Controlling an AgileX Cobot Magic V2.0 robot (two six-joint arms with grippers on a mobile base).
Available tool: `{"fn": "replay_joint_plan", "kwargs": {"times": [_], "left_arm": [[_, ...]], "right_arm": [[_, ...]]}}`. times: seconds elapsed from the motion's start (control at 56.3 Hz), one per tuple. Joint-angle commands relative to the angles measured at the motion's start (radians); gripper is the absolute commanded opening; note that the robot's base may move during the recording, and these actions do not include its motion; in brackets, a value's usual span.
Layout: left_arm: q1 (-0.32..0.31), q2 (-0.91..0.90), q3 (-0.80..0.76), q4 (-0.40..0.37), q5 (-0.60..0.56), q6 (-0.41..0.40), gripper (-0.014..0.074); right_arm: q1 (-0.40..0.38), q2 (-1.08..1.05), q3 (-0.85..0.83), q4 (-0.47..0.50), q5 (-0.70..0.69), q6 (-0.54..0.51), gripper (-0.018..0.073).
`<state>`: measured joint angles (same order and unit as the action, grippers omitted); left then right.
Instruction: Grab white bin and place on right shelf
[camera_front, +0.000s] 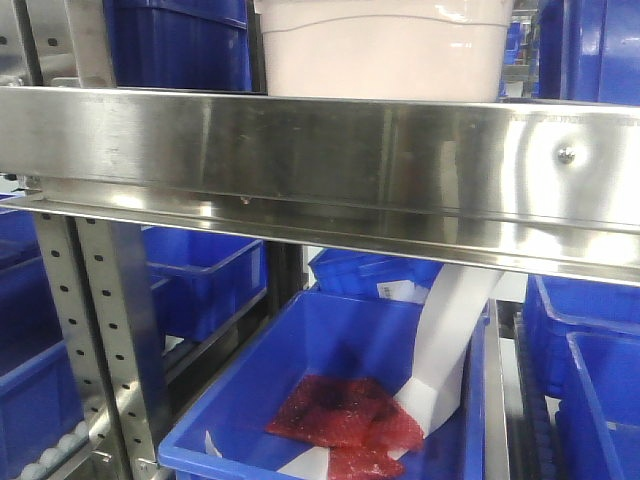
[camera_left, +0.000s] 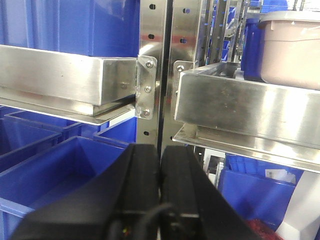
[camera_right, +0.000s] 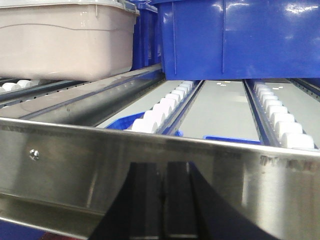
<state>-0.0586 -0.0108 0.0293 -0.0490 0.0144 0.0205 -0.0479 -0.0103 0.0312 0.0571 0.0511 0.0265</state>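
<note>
Pale pinkish plastic marks the white bin (camera_front: 385, 50), a big tub with rounded corners that sits on the right shelf (camera_front: 330, 150) behind the broad brushed-steel front rail. In the right wrist view the bin (camera_right: 65, 42) rests on the roller lanes at the left of the tier, just beside a glossy blue crate (camera_right: 235, 37), with its pale lid edge visible along the top. White plastic rollers (camera_right: 165, 107) run in rows between steel guides, so the bin would likely slide easily if nudged.

Neither arm holds anything. The left tool (camera_left: 160, 175) has its black fingers pressed together, low in front of the perforated upright (camera_left: 162, 60). The right tool (camera_right: 162, 200) also looks closed, just short of the rail, though its dark fingers blur into their reflection in the steel.

Judging from how things lie, the bin already stands on the shelf, so the step is probably checking or clearing away. To do that well, both tools should draw straight back and slightly down, well clear of the rail lip, without touching the bin.

Below, an open blue crate (camera_front: 300, 400) holds red mesh bags (camera_front: 345, 415).
</note>
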Motion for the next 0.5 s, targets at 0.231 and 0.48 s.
{"fn": "replay_joint_plan", "kwargs": {"times": [0.231, 0.48], "left_arm": [[0.000, -0.014, 0.006, 0.000, -0.099, -0.002, -0.0119], [0.000, -0.014, 0.006, 0.000, -0.099, -0.002, -0.0119]], "right_arm": [[-0.001, -0.022, -0.024, 0.001, -0.081, 0.000, 0.0074], [-0.001, -0.022, -0.024, 0.001, -0.081, 0.000, 0.0074]]}}
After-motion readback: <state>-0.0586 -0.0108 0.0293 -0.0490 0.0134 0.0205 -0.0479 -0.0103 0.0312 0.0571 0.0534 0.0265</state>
